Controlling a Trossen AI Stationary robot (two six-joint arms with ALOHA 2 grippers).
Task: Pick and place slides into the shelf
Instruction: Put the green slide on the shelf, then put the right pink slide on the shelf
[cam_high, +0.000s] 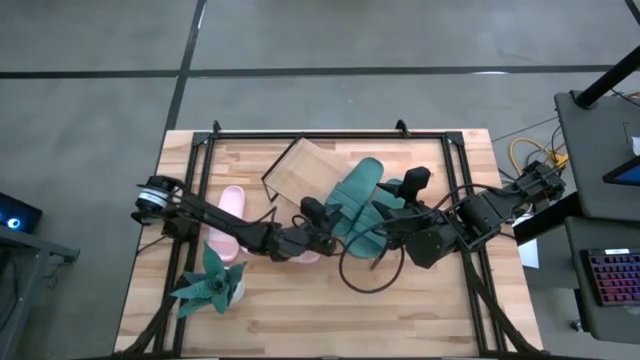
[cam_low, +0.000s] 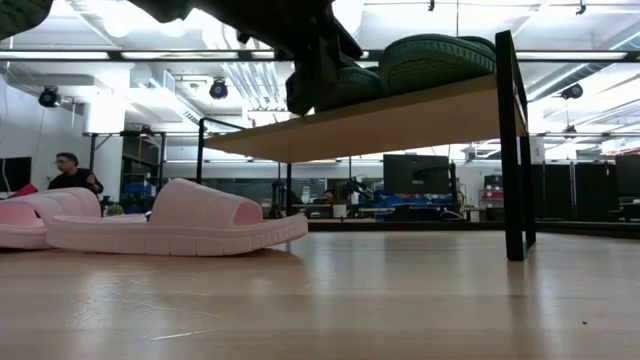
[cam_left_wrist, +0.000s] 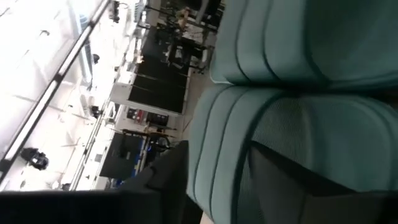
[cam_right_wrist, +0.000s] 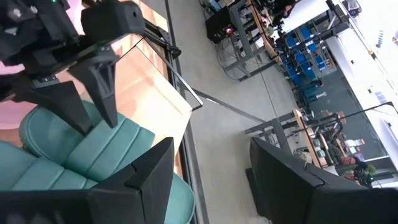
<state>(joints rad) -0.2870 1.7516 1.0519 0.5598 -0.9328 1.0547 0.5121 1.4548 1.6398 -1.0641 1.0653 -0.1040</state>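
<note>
Left end effector sits at the near edge of the shelf, against the pair of dark green slides. In the right wrist view its two dark fingers stand parted and point down onto a green slide; the tips appear to touch the strap, but a firm clamp cannot be confirmed. The right half of the left wrist view is filled by ribbed green foam at very close range.

Right end effector is just beside the same green pair, on their other side. Its own fingers are spread wide in the right wrist view, with nothing between them; it is released.

Location of task items: both green slides lie side by side on the light wood board of the shelf, which stands at the far centre of the table. The low view shows them on top of the board, with one black leg planted on the table. Two pale pink slides rest on the table to the left of the shelf, partly covered by the left arm; the low view shows them sole down, one behind the other.

No brand, label or legible writing is found on any item.

View differences: only the high view shows the green toy plant at the near left. The low and right wrist views show people in the room beyond.
</note>
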